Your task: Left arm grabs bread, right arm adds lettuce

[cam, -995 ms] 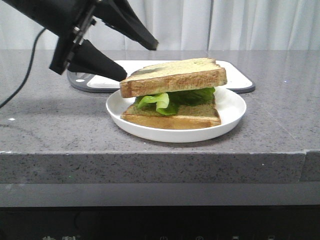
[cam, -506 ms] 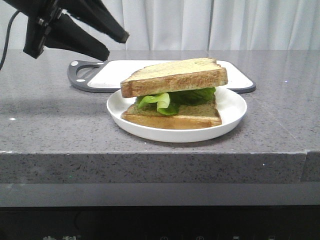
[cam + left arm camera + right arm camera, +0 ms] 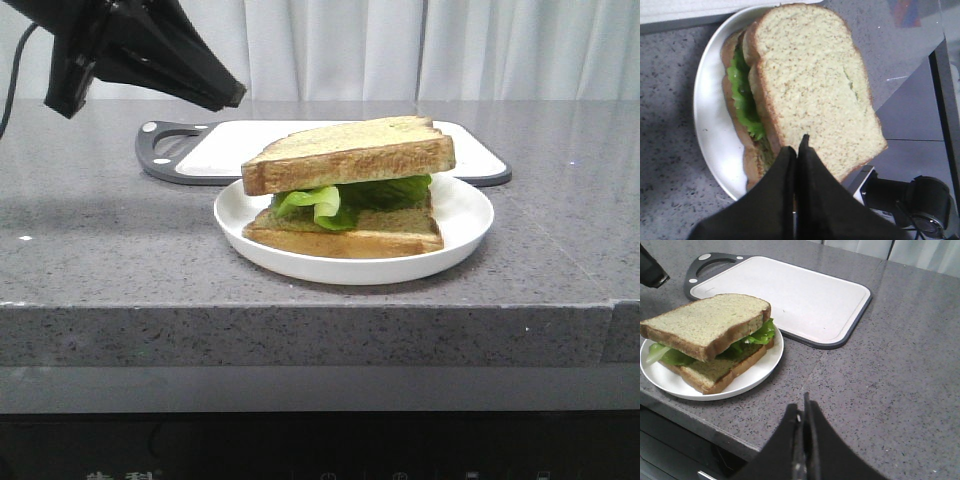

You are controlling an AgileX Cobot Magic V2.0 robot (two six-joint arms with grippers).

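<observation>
The thick bread slice [image 3: 350, 152] lies on top of the lettuce [image 3: 330, 200], which rests on a thinner slice [image 3: 350, 235] on a white plate [image 3: 460, 215]. My left gripper [image 3: 232, 93] is shut and empty, raised up and to the left of the sandwich. In the left wrist view the bread [image 3: 815, 90], the lettuce [image 3: 742, 95] and the plate [image 3: 715, 125] lie below my shut left gripper [image 3: 799, 145]. My right gripper [image 3: 802, 407] is shut and empty over the bare counter, right of the plate [image 3: 760, 367], the bread [image 3: 705, 322] and the lettuce [image 3: 757, 335].
A white cutting board with a dark grey rim [image 3: 200, 150] lies behind the plate; it also shows in the right wrist view [image 3: 790, 295]. The grey stone counter's front edge [image 3: 320, 305] runs just in front of the plate. White curtains hang behind.
My left gripper has let go of the top bread slice, lifted up and to the left, and closed its fingers. The sandwich has not moved.
</observation>
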